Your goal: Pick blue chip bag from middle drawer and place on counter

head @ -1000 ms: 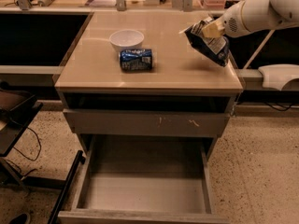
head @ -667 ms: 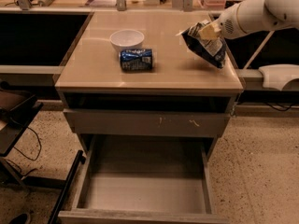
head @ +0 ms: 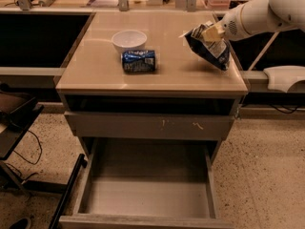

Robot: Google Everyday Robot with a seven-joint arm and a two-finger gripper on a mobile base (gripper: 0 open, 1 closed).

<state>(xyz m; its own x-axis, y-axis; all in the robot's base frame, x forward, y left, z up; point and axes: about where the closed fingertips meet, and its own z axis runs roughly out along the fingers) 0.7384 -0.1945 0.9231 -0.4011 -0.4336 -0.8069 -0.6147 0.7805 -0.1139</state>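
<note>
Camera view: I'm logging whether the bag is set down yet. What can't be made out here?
Bag, gripped at its top by the tool over the counter's right side: whether its lower end touches the counter; the viewing angle hides any gap.
Drawer: its front, cut off by the bottom edge.
Can: its print, too small to read.
Arm: the rest of it, cut off by the right edge.

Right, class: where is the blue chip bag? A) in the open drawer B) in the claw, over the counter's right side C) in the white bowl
B: the claw grips the blue chip bag by its top, over the right side of the counter.
</note>
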